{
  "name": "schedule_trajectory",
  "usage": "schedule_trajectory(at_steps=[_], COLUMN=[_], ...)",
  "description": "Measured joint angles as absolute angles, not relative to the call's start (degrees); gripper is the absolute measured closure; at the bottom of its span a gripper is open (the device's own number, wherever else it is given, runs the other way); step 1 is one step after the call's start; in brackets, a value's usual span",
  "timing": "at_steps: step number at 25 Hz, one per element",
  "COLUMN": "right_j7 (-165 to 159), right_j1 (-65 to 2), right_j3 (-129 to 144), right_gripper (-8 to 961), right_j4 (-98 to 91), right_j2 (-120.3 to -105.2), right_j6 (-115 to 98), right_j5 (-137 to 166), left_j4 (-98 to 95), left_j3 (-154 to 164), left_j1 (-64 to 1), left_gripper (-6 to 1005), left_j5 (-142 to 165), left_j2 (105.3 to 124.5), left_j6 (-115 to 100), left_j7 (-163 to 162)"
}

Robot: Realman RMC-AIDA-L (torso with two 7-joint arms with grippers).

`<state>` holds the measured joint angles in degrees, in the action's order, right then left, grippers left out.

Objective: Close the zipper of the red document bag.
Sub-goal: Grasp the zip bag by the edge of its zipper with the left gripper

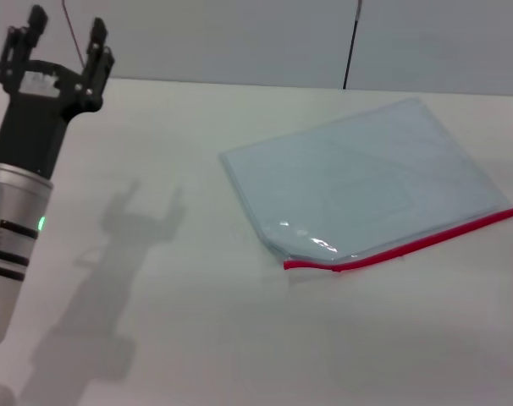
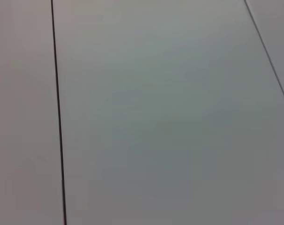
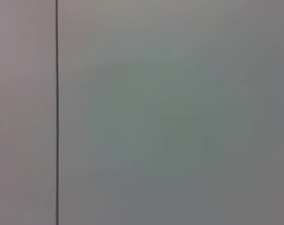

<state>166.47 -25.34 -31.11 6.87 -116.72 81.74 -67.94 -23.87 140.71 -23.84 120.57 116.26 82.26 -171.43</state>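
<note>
The table [image 1: 197, 338] is bare white at the near edge. Moving away from the robot, the first task thing met is the zipper [image 1: 409, 244], a thin red strip along the bag's near long edge. It runs from a low end near the middle of the head view up toward 2 o'clock, where it ends at the right border. At its low end the plastic lifts and glints a little, so that end looks open, though the slider is too small to pick out.

Behind the zipper lies the bag [image 1: 366, 182], flat on the table, its far corner pointing to 12 o'clock.

Farthest back on the left, the left gripper [image 1: 63, 42] is raised off the table, fingers up and spread apart, holding nothing. From it the bag lies toward 4 o'clock, well apart. The right gripper is in no view, so which arm is nearer cannot be judged. Both wrist views show only a plain wall.
</note>
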Motion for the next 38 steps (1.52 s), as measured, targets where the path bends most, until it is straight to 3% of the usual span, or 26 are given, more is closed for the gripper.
schedule_trajectory(at_steps=[4,6,12,13,17,21,25,30,31,33,34,38], right_j7=[166.5,166.5,166.5,166.5,166.5,166.5,166.5,166.5,166.5,166.5,166.5,166.5], right_j1=[-25.2,-25.2,-25.2,-25.2,-25.2,-25.2,-25.1,-25.1,-25.1,-25.1,-25.1,-25.1], right_j3=[-31.1,-31.1,-31.1,-31.1,-31.1,-31.1,-31.1,-31.1,-31.1,-31.1,-31.1,-31.1], right_gripper=[82,84,90,91,94,98,102,107,108,110,111,114], right_j4=[6.8,6.7,6.5,6.5,6.5,6.5,6.4,6.4,6.4,6.4,6.4,6.4], right_j2=[-116.72,-116.72,-116.72,-116.72,-116.72,-116.72,-116.72,-116.72,-116.72,-116.72,-116.72,-116.72], right_j6=[81.7,81.7,81.7,81.7,81.8,81.8,81.8,81.8,81.8,81.8,81.8,81.8], right_j5=[-67.9,-67.8,-67.7,-67.8,-67.9,-68.0,-68.1,-68.1,-68.1,-68.2,-68.2,-68.2], left_j4=[-28.8,-33.0,-50.3,-53.8,-62.4,-69.1,-76.7,-84.6,-86.5,-87.1,-88.6,-89.6], left_j3=[140.7,140.8,140.9,140.9,139.1,135.8,129.7,123.6,122.9,122.8,122.7,123.4], left_j1=[-23.9,-24.0,-25.1,-26.1,-28.1,-28.4,-27.4,-25.9,-25.7,-25.7,-25.6,-25.7], left_gripper=[302,302,301,301,301,303,305,307,307,308,308,316], left_j5=[120.6,120.9,121.8,122.5,124.9,129.7,137.5,146.6,149.2,150.4,153.4,157.4], left_j2=[115.21,113.56,104.60,102.43,98.22,96.90,98.81,105.46,107.72,108.52,111.09,114.51], left_j6=[74.1,68.1,42.8,35.5,18.5,6.4,-10.9,-31.1,-35.8,-37.5,-42.3,-48.4], left_j7=[-171.5,-171.5,-171.4,-171.2,-170.8,-169.9,-164.5,-154.4,-151.9,-151.0,-148.6,-146.2])
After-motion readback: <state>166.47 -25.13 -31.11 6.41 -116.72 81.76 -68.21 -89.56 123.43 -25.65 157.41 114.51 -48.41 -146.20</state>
